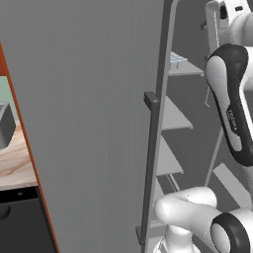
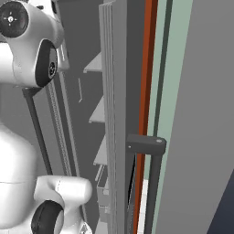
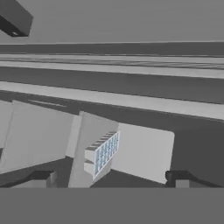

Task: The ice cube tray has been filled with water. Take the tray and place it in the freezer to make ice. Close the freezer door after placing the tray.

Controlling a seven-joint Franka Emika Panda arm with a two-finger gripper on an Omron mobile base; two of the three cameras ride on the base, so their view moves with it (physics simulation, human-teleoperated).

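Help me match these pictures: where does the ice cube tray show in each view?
Left base view: ice cube tray on the top freezer shelf, upper right.
Right base view: I cannot make it out.
Hand view: lower middle, on a pale shelf.
Shared landmark: the freezer shelves.

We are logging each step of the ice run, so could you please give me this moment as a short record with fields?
ice cube tray: lying on a freezer shelf, apart from the gripper
gripper: open, holding nothing, fingertips either side of the tray in the hand view
freezer: open, several pale shelves visible
freezer door: open, bar handle towards the robot
left to do: close the door
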